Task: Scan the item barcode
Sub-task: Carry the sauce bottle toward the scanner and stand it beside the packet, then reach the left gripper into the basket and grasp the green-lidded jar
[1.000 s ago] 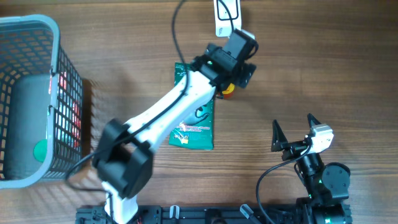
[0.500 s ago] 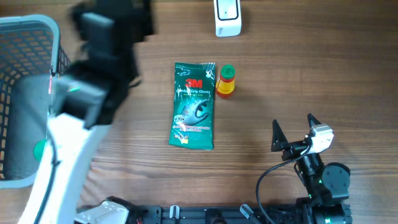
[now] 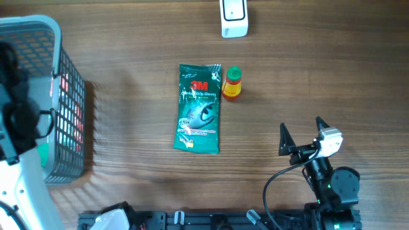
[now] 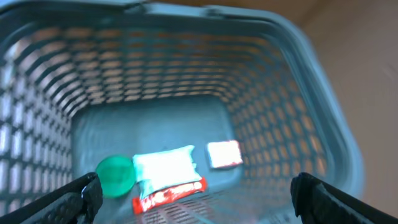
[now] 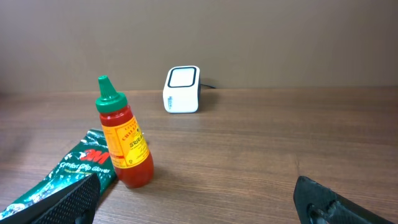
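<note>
Item-picking step: left gripper (image 4: 195, 190), jaws wide and empty, above the basket (image 4: 283, 93); next, descend onto the white packet (image 4: 165, 174). Right gripper (image 3: 300, 126) likewise open.

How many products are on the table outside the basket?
2: the green glove pack in the middle of the table, and the red sauce bottle standing upright beside it. The left arm may hide more.

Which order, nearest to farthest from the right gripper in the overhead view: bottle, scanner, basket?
From the right gripper:
1. bottle, ahead and to its left, mid-table
2. scanner, at the far edge
3. basket, far left
</note>
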`<control>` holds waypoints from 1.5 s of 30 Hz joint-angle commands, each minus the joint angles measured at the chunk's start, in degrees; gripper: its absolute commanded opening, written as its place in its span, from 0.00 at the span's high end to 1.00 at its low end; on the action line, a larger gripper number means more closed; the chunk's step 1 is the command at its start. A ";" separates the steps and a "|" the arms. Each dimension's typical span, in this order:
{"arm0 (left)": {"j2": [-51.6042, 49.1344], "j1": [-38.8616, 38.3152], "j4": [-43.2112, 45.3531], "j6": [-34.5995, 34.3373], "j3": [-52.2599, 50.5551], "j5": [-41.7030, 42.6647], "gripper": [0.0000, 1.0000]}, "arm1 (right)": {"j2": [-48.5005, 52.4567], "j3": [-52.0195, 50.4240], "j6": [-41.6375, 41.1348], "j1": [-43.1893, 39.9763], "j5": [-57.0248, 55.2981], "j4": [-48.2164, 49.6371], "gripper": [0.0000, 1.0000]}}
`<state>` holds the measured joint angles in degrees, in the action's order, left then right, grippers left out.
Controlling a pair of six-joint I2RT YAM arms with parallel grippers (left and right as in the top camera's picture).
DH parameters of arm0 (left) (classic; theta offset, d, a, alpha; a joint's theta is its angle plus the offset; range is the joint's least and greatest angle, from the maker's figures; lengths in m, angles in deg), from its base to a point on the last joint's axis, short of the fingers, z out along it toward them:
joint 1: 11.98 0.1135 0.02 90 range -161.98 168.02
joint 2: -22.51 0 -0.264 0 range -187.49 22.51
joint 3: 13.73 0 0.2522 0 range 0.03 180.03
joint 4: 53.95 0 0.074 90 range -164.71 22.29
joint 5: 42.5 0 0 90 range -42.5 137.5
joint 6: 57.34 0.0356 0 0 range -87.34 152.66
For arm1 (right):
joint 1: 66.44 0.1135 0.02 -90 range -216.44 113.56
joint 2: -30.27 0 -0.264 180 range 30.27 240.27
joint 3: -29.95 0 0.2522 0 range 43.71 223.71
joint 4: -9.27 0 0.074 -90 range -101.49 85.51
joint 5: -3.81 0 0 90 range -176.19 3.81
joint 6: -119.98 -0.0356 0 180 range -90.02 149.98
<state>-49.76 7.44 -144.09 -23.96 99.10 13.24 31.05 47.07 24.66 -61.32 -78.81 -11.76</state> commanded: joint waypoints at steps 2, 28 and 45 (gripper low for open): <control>-1.97 6.36 -1.38 -8.17 -0.07 2.91 0.00 | 0.02 0.04 -0.81 0.17 -0.96 0.26 0.00; -18.64 20.35 -10.82 -30.91 -9.07 18.18 0.00 | 0.02 0.04 -0.81 0.17 -0.96 0.26 0.00; -20.33 20.72 -1.03 -30.86 -24.59 19.47 0.00 | 0.02 0.04 -0.81 0.17 -0.96 0.26 0.00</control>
<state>-69.60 27.86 -148.09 -53.64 78.51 31.60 31.07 47.07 24.66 -61.32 -78.81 -11.76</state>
